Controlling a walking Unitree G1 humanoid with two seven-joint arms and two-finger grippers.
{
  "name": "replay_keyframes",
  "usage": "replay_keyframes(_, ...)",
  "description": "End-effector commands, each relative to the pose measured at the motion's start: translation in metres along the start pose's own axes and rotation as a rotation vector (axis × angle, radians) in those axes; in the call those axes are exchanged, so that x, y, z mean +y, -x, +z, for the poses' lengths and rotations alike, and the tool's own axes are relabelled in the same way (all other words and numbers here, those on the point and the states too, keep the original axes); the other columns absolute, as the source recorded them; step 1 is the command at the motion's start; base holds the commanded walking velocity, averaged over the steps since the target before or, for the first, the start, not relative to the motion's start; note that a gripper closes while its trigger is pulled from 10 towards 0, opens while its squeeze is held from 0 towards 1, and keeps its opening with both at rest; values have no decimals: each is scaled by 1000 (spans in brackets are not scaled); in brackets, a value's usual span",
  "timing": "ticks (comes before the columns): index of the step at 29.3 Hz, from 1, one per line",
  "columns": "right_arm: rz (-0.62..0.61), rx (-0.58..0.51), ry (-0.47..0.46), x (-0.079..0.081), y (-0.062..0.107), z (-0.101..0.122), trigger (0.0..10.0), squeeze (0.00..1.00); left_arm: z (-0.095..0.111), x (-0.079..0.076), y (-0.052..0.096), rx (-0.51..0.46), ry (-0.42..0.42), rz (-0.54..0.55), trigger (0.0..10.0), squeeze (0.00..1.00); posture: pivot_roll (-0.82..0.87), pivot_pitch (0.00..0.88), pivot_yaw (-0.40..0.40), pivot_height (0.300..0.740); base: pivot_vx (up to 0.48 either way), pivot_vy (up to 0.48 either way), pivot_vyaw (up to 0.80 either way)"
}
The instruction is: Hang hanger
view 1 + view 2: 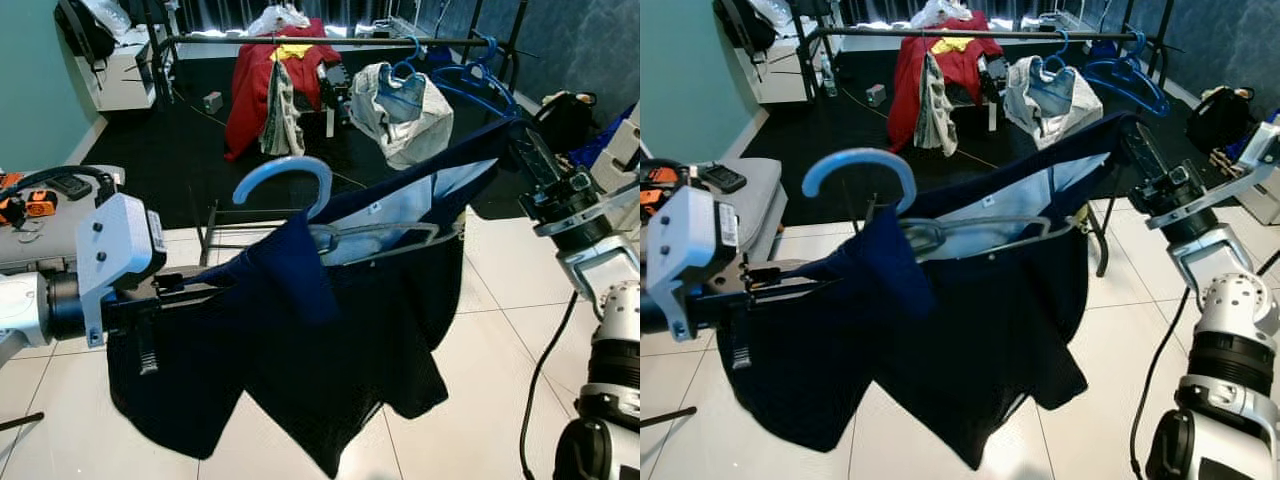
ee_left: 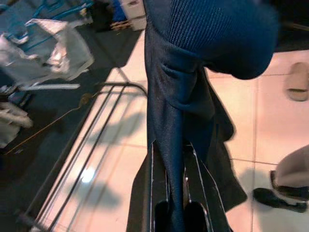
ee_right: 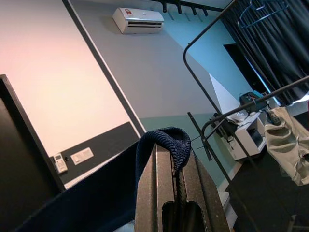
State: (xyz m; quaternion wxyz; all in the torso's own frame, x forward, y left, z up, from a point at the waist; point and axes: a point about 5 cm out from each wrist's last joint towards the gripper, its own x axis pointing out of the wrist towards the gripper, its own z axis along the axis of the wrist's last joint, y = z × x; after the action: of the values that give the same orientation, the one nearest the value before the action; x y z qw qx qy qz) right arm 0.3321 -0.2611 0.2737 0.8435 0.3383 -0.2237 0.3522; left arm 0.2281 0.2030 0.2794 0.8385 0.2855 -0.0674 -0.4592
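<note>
- Left eye view: a dark navy garment (image 1: 330, 350) is stretched between both arms on a blue hanger (image 1: 290, 178), whose hook stands upright above the cloth. The left gripper (image 1: 185, 292) grasps one shoulder end; the right gripper (image 1: 510, 135) grasps the other.
- Right eye view: the clothes rail (image 1: 970, 34) stands just beyond, at the near edge of the dark carpet, already carrying a pale garment (image 1: 955, 60) and spare blue hangers (image 1: 1125, 75).
- Left wrist view: both fingers (image 2: 159, 193) are clenched on a fold of navy cloth above white tiles.
- Right wrist view: the fingers (image 3: 161, 193) pinch a navy hem, closed tight.
- Judgement: the carrying step is in hand, with hanging not yet done. The next move calls for approaching the rail, raising the hook over the bar and then releasing.
</note>
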Motion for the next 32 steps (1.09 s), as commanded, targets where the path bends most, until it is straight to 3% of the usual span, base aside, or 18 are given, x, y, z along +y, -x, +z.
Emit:
replay_keyframes(1,7,-3,11,2,-3,2,0,0,-5,4,0,53,-19,48,10000,0,-60,72,4,740,0,0,0)
replay_keyframes(3,7,-3,11,2,-3,2,0,0,-5,4,0,53,-19,48,10000,0,-60,72,4,740,0,0,0)
replay_keyframes(6,22,39,16,6,-5,-8,0,0,-12,16,-8,54,9,177,10000,0,-64,72,6,740,0,0,0)
replay_keyframes(13,32,74,18,8,-5,-15,0,0,-14,23,-10,49,22,239,10000,0,-65,76,4,740,0,0,0)
replay_keyframes(17,13,111,27,5,0,-22,0,0,-7,21,-4,14,15,213,10000,0,-62,79,5,740,0,0,0)
replay_keyframes(32,-52,214,60,-4,10,-39,0,0,-7,15,0,39,4,167,10000,0,-61,86,3,740,0,0,0)
